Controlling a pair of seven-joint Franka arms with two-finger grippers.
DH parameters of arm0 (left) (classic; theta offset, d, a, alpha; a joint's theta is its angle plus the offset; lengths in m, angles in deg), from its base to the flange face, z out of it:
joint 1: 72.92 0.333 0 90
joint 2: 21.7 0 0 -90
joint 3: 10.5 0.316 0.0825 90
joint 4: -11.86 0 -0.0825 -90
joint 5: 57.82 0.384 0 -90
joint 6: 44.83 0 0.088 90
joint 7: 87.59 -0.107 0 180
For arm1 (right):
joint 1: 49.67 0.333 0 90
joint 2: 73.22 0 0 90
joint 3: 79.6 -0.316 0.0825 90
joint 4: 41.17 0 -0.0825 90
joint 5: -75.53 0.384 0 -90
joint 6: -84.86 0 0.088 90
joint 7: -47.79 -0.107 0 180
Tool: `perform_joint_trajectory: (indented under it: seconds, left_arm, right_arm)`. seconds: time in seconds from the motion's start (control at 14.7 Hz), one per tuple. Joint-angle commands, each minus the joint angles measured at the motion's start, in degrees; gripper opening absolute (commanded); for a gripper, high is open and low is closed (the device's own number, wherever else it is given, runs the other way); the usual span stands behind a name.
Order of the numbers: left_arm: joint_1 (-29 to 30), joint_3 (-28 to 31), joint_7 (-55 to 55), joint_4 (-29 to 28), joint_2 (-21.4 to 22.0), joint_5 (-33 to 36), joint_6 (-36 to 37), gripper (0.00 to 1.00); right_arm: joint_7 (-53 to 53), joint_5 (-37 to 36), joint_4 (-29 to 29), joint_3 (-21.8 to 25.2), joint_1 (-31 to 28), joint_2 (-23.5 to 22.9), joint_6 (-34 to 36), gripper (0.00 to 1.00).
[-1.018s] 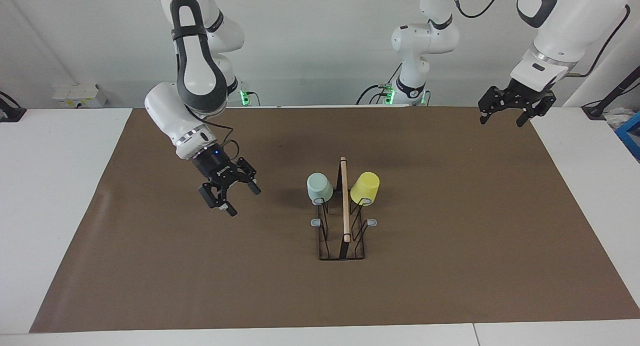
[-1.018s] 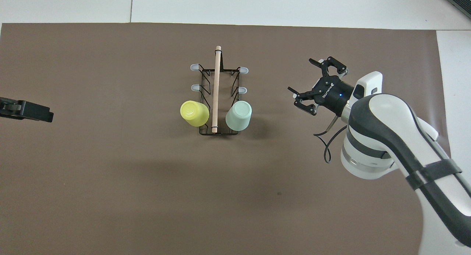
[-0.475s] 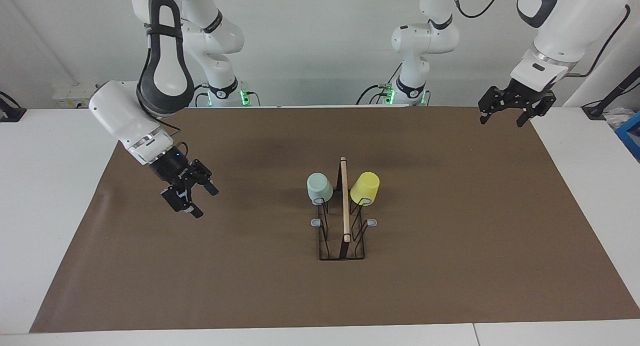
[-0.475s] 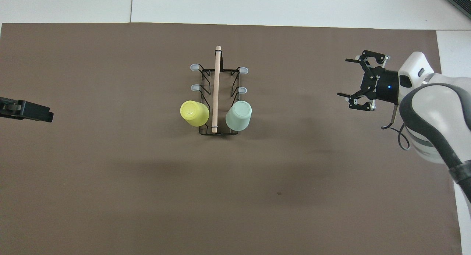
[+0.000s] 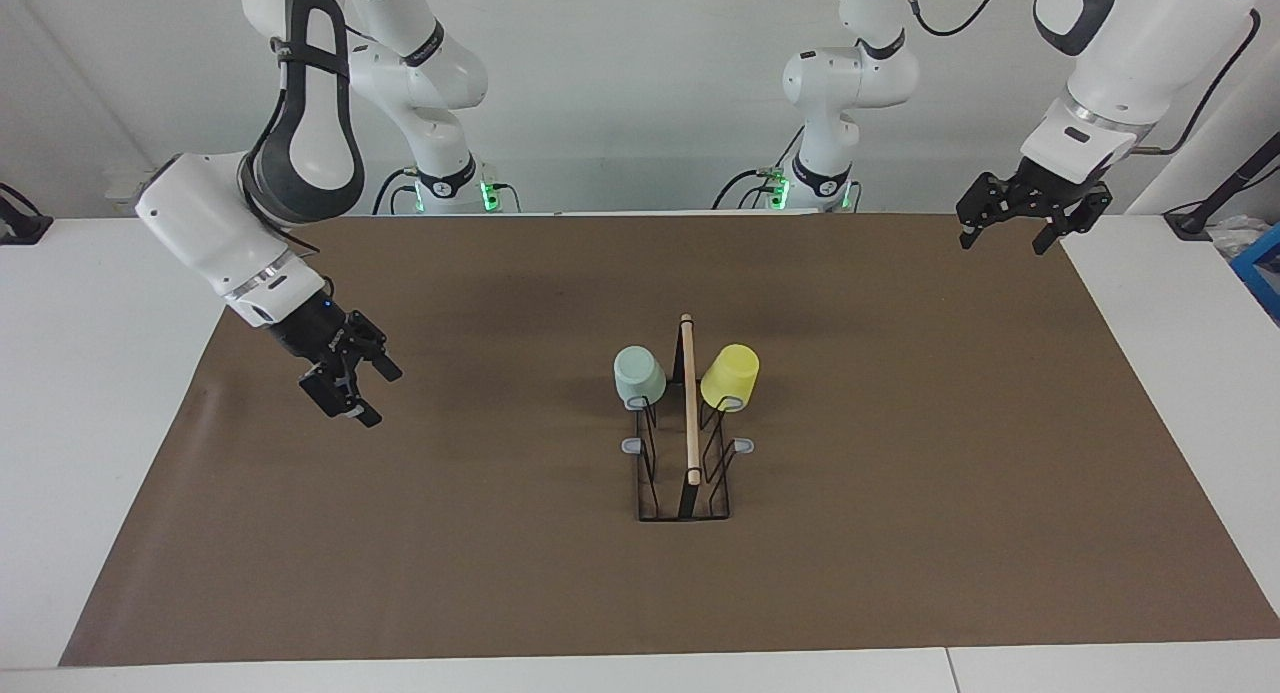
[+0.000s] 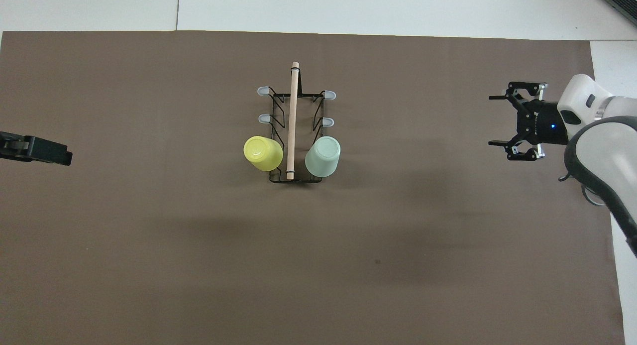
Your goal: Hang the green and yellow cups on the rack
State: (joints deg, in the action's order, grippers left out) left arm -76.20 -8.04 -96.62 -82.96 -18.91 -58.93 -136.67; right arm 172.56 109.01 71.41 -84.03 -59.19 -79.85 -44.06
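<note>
The black wire rack [image 5: 690, 423] with a wooden top rod stands mid-table, also in the overhead view [image 6: 292, 121]. The mint green cup [image 5: 639, 374] [image 6: 323, 156] and the yellow cup [image 5: 731, 375] [image 6: 263, 153] hang upside down on its two pegs nearest the robots, one on each side of the rod. My right gripper [image 5: 385, 398] [image 6: 491, 120] is open and empty above the mat, well away from the rack toward the right arm's end. My left gripper [image 5: 1005, 235] waits open and empty over the mat's corner at the left arm's end; only its tip [image 6: 50, 153] shows overhead.
A brown mat [image 5: 900, 473] covers most of the white table [image 5: 100, 423]. The rack's other grey-tipped pegs [image 5: 744, 444] [image 6: 263, 118] hold nothing. A blue object [image 5: 1262, 268] lies at the table's edge by the left arm.
My right gripper has drawn away from the rack toward the right arm's end of the table, still open and empty. The cups, the rack and the left arm have not moved.
</note>
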Motion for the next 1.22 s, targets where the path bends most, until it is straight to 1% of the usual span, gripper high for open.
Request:
perform_joint_trajectory:
  seconds: [0.0, 0.2, 0.27, 0.61, 0.81, 1.02, 1.15]
  left_arm:
    - [-0.2, 0.2, -0.1, -1.2, 1.2, 0.4, 0.3, 1.00]
    - [-0.2, 0.3, -0.1, -1.2, 1.2, 0.4, 0.3, 1.00]
    - [-0.2, 0.3, -0.1, -1.2, 1.2, 0.4, 0.3, 1.00]
    - [-0.2, 0.3, -0.1, -1.2, 1.2, 0.4, 0.3, 1.00]
    - [-0.2, 0.3, -0.1, -1.2, 1.2, 0.4, 0.3, 1.00]
    - [-0.2, 0.2, -0.1, -1.2, 1.2, 0.4, 0.3, 1.00]
    - [-0.2, 0.3, -0.1, -1.2, 1.2, 0.4, 0.3, 1.00]
  right_arm:
    - [-3.7, -8.7, -0.1, -0.2, -1.9, 2.7, 4.2, 1.00]
    - [-8.0, -14.7, 0.0, -0.2, -3.7, 5.2, 8.8, 1.00]
    - [-9.0, -16.9, 0.0, -0.2, -3.7, 5.6, 9.4, 1.00]
    - [-9.5, -27.0, 0.0, -0.3, -6.5, 7.9, 13.3, 1.00]
    - [-11.6, -29.1, 0.0, -0.2, -8.1, 8.2, 15.8, 1.00]
    - [-14.1, -32.8, 0.0, -0.2, -8.1, 8.7, 16.2, 1.00]
    - [-18.2, -33.3, 0.0, -0.2, -8.2, 8.8, 17.4, 1.00]
